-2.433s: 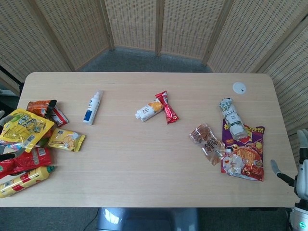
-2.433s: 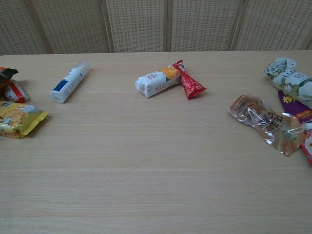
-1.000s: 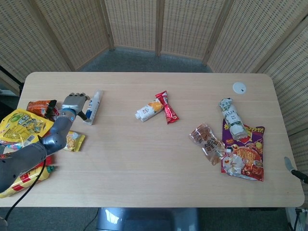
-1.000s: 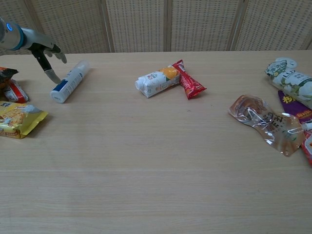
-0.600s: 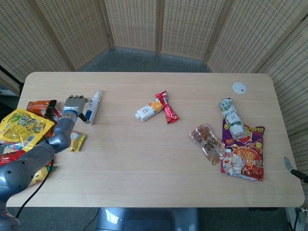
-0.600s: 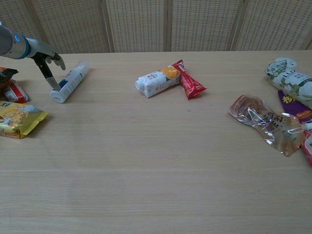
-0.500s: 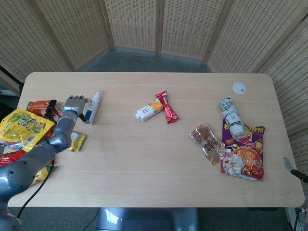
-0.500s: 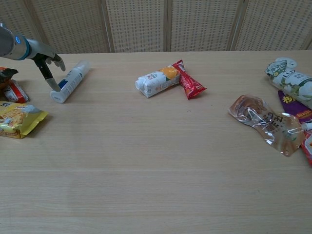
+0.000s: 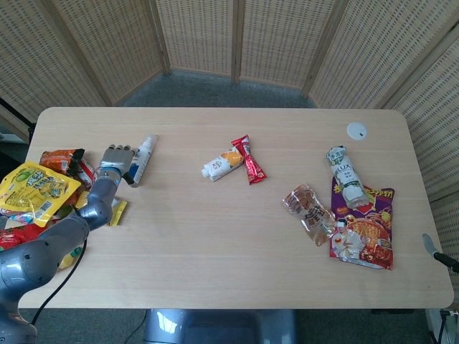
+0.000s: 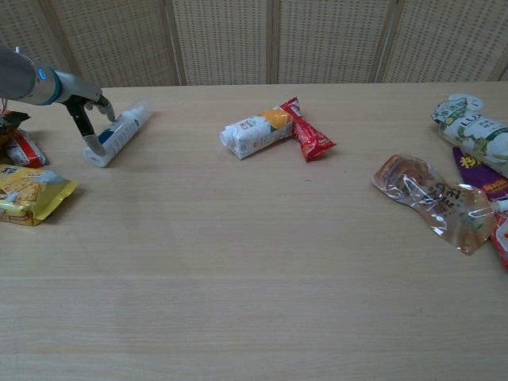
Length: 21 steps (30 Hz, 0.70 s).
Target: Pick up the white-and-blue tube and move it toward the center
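The white-and-blue tube [image 9: 145, 155] lies flat on the table [image 9: 215, 236] at the left, cap pointing away from me; the chest view shows the tube [image 10: 125, 127] too. My left hand [image 9: 117, 159] is right beside its left side, fingers spread and pointing down. In the chest view the left hand [image 10: 89, 113] has its thumb against the tube's near end and a finger at the tube's side. The tube still rests on the wood. Only a grey tip of my right hand [image 9: 434, 253] shows at the lower right edge.
Snack bags [image 9: 37, 188] pile up at the left edge behind my left arm. A small juice carton [image 9: 221, 164] and a red wrapper [image 9: 249, 160] lie mid-table. A LUX pack [image 9: 345, 174], a clear wrapper [image 9: 310, 212] and a purple bag [image 9: 364, 231] lie at the right.
My left hand came in from the left edge, reached the tube and now touches it. The tube has slid slightly to the right.
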Available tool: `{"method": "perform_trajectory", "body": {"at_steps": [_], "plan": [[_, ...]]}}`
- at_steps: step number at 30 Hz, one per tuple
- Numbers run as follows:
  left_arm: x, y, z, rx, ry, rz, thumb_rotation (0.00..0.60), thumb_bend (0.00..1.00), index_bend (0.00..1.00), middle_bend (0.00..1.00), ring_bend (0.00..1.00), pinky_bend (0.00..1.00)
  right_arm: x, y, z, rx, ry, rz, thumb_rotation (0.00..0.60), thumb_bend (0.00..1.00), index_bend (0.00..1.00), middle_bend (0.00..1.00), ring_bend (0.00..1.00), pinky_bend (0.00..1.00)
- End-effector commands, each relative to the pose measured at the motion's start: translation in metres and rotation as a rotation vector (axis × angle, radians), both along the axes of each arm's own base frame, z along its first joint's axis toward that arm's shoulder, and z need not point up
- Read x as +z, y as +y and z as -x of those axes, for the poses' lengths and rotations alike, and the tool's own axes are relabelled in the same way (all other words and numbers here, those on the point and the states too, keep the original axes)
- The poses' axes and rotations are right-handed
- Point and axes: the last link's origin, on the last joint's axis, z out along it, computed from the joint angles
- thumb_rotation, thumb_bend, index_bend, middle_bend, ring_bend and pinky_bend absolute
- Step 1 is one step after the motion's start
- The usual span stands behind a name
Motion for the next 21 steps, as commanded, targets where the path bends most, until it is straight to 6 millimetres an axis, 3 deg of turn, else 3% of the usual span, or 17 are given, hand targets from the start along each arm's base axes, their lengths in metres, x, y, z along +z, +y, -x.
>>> {"method": "perform_trajectory", "body": {"at_steps": [1,13,21], "plan": [[-0.002,0.0,-0.006,-0.013,-0.006,0.004,0.482,0.09,0.16,0.0,0.0,0.0,0.0,0.0,0.0,0.002,-0.004,0.002,0.6,0.23,0.05,0.0,0.0,0.0],[-0.011,-0.003,-0.031,-0.057,-0.05,0.022,0.482,0.08,0.16,0.0,0.0,0.0,0.003,0.001,-0.001,0.008,-0.016,0.005,0.6,0.24,0.05,0.0,0.0,0.0],[0.014,0.006,-0.03,-0.083,-0.024,-0.038,0.484,0.09,0.16,0.0,0.0,0.0,0.003,0.002,-0.002,0.017,-0.035,-0.001,0.6,0.24,0.05,0.0,0.0,0.0]]}}
